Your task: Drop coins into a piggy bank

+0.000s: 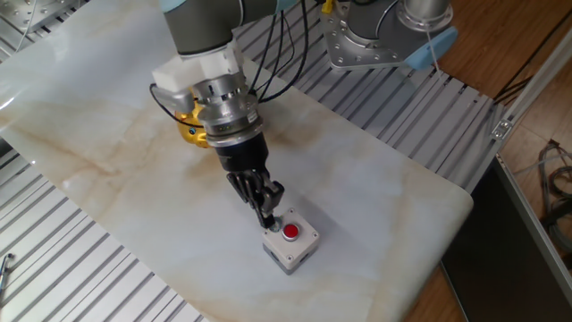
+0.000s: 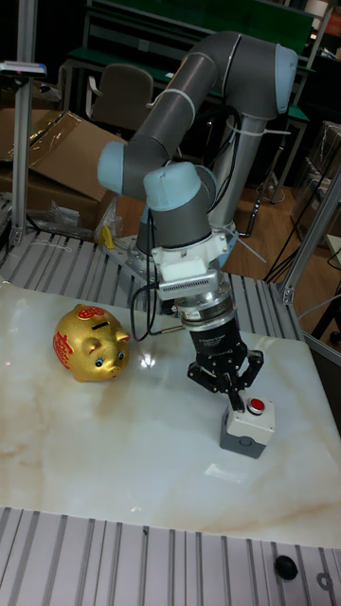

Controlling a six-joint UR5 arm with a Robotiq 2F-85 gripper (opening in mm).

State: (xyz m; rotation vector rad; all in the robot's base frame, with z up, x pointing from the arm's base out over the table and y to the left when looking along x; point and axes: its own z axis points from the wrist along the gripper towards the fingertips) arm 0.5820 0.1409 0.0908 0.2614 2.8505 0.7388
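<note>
Gripper (image 2: 232, 383) fingers are being held nearly shut — pointing down, tips just over the grey box (image 2: 248, 428), beside its red button (image 2: 257, 406); whether anything is pinched between them cannot be told. Going left to right in the tall fixed view, the gold piggy bank (image 2: 89, 343) is being seen at the left of the marble table (image 2: 114, 445), well apart from the gripper, then the arm (image 2: 189, 189), then the box. A silvery coin is being made out by the fingertips.
</note>
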